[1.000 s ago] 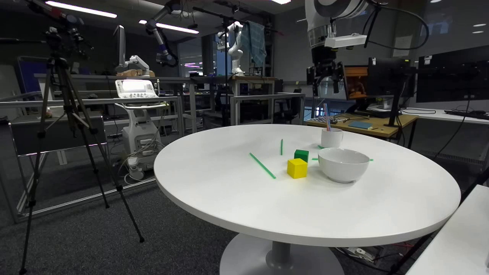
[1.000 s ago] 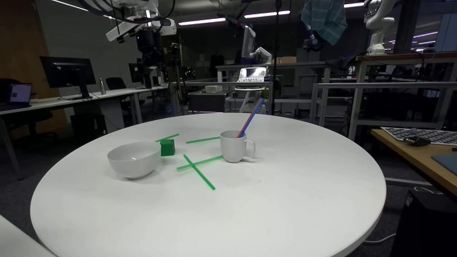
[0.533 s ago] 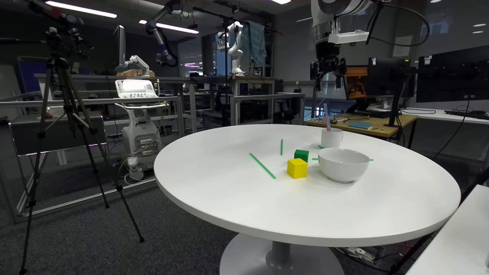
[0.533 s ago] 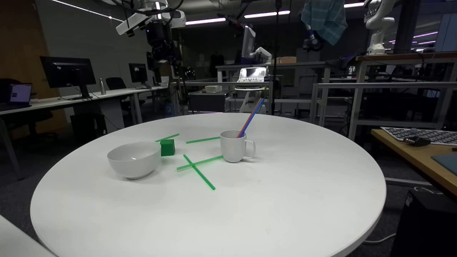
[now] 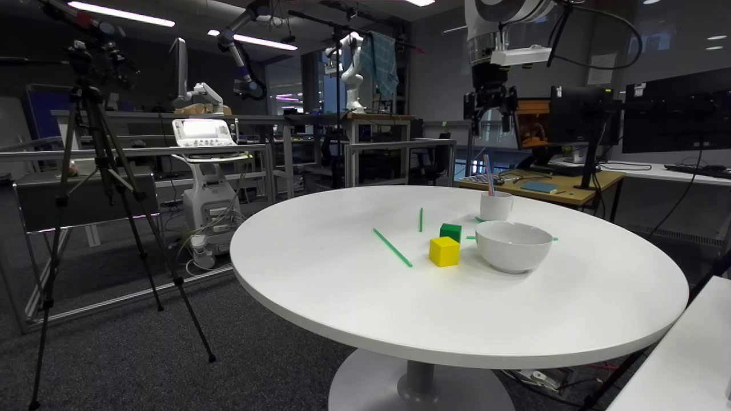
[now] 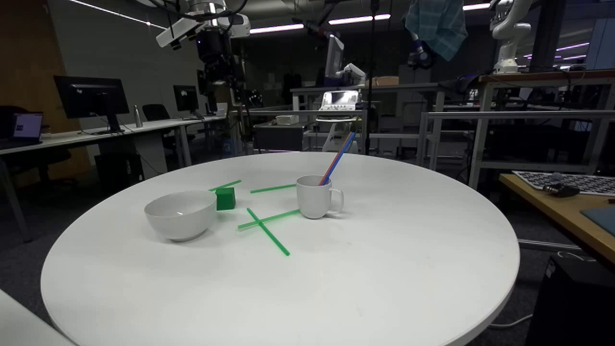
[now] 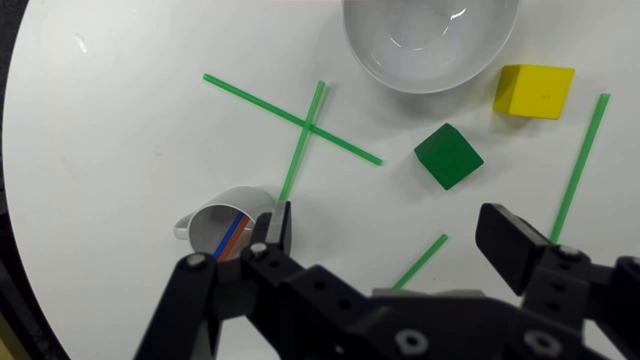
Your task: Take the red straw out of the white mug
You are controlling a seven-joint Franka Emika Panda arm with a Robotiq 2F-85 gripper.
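I have the tool [image 7: 387, 230] hanging well above the round white counter [image 5: 457, 311], its jaws spread wide apart, and in the wrist view part of it covers a side of the white mug [image 6: 312, 202]. The red straw [image 7: 234, 239] is inside that mug, side by side with a blue straw [image 7: 229, 234]; in both exterior views I see the two leaning out over the rim, while the mug stands upright. Near it, two green straws [image 7: 287, 117] lie crossed flat on the counter, the end of one right by the mug, though I cannot tell whether they touch. A third green straw [image 7: 420, 261] and a fourth green straw [image 7: 580, 167] lie apart from that pair. A green cube [image 7: 449, 156] sits near a yellow cube [image 7: 542, 92], both close to the white bowl [image 6: 180, 221], which stands apart from the mug.
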